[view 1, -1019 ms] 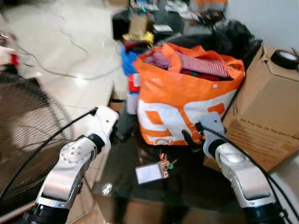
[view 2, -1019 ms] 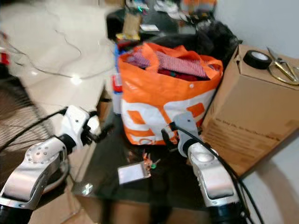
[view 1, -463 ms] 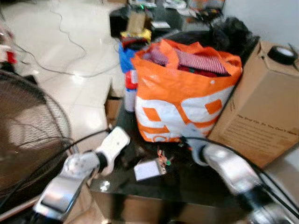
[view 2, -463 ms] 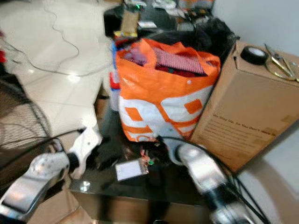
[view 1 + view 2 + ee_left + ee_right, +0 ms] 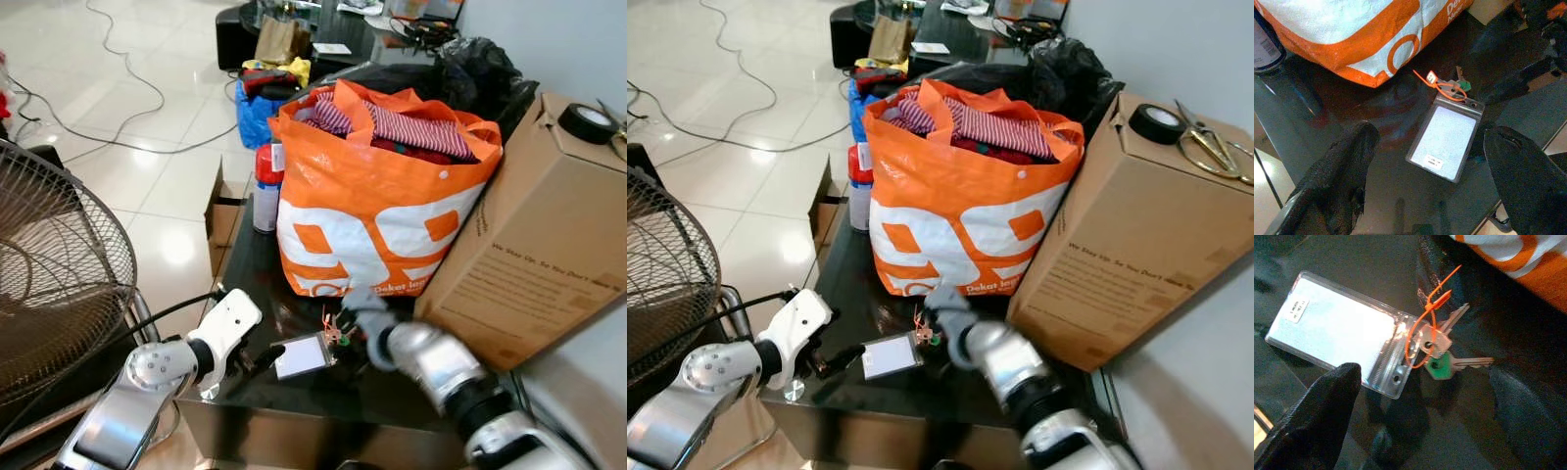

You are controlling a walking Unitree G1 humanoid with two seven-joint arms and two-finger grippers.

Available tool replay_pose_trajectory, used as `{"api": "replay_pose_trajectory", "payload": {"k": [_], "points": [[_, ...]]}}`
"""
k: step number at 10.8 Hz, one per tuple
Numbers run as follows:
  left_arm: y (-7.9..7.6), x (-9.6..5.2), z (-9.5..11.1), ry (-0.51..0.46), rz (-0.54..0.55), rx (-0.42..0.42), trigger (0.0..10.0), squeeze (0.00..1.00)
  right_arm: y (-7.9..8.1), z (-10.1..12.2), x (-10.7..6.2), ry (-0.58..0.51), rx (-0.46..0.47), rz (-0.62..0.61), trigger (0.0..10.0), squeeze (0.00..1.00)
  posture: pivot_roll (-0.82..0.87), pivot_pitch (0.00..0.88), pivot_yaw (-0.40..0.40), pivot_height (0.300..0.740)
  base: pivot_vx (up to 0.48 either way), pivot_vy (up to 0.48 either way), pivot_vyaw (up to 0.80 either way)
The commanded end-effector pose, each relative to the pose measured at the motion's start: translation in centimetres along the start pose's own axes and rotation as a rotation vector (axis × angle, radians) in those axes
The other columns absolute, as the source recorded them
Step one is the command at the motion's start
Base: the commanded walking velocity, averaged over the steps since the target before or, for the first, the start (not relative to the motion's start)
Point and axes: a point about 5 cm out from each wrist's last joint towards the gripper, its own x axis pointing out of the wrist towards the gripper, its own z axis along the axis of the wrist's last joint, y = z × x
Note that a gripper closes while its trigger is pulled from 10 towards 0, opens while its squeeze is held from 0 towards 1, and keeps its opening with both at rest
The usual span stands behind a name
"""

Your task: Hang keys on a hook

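- Left gripper (image 5: 1425,161): fingers (image 5: 1339,171) spread wide, holding nothing, low over the dark glass table (image 5: 250,259) at its near left corner. It has come down and back since a second ago, when it was raised beside the bag.
- Keys (image 5: 1442,360): lying flat on the table just in front of the bag, apart from both grippers. One has a green head; an orange zip tie (image 5: 1425,328) joins them to a clear card holder (image 5: 1337,335). Same spot on the table as before.
- Right gripper (image 5: 1425,416): fingers (image 5: 1315,416) apart, empty, poised directly over the keys and card holder. The arm has moved down and left to the keys since a second ago and is blurred in the head views.
- Camera: now looks from nearly the same angle as before, so the whole scene has barely shifted.
- Orange-and-white bag (image 5: 377,215): upright on the table, open, stuffed with striped red-and-white clothes (image 5: 416,132).
- Spray can (image 5: 265,191): standing on the table to the left of the bag.
- Cardboard box (image 5: 1132,230): closed, touching the bag's right side; a roll of black tape (image 5: 1156,122) and scissors (image 5: 1210,147) lie on top.
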Motion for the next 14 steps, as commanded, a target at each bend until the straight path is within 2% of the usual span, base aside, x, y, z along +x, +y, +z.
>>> {"api": "replay_pose_trajectory", "payload": {"k": [1,2,3,4,5,6,9,12,13,14], "points": [[-0.1,-0.2,0.5,-0.012,0.009,0.016,10.0,0.00,-0.8,-0.4,-0.1,-0.011,0.032,-0.036,10.0,0.00,-0.08,0.000,-0.162,0.740,0.000,0.000,0.00],[-0.4,-0.3,0.5,-0.010,0.009,0.015,10.0,0.00,-0.8,-0.2,0.6,-0.070,0.138,-0.089,10.0,0.00,-0.07,0.000,-0.160,0.740,0.000,0.000,0.00],[-0.5,-0.2,0.6,-0.011,0.007,0.015,10.0,0.00,-0.7,0.1,0.8,-0.095,0.183,-0.103,10.0,0.00,-0.07,0.000,-0.160,0.740,0.000,0.000,0.00],[-0.8,-0.3,0.8,-0.015,0.003,0.015,10.0,0.00,-0.4,0.4,1.1,-0.127,0.232,-0.116,8.6,0.00,-0.06,0.000,-0.161,0.740,0.000,0.000,0.00],[-1.0,-0.7,0.7,-0.012,-0.003,0.013,10.0,0.00,0.3,0.5,1.5,-0.152,0.313,-0.095,0.0,0.00,-0.05,0.000,-0.159,0.740,0.000,0.000,0.00],[-1.0,-1.0,0.7,-0.008,-0.004,0.014,10.0,0.00,0.7,0.5,1.8,-0.163,0.337,-0.091,0.0,0.00,-0.04,0.000,-0.158,0.740,0.000,0.000,0.00],[-0.7,-1.9,0.7,0.013,0.012,0.017,10.0,0.00,2.0,0.4,2.5,-0.181,0.330,-0.116,0.0,0.00,-0.02,0.000,-0.162,0.740,0.000,0.000,0.00],[-0.8,-3.5,0.7,0.032,0.032,0.014,10.0,0.00,3.5,0.3,3.1,-0.182,0.314,-0.139,0.1,0.00,0.03,0.065,-0.162,0.740,0.000,0.000,0.00],[-0.9,-3.6,0.7,0.033,0.033,0.013,10.0,0.00,3.6,0.3,3.1,-0.182,0.319,-0.141,0.4,0.00,0.03,0.070,-0.162,0.740,0.000,0.000,0.00],[-1.0,-4.0,0.7,0.039,0.034,0.011,10.0,0.00,3.8,0.3,3.2,-0.185,0.330,-0.156,1.6,0.00,0.03,0.082,-0.163,0.740,0.000,0.000,0.00]]}}
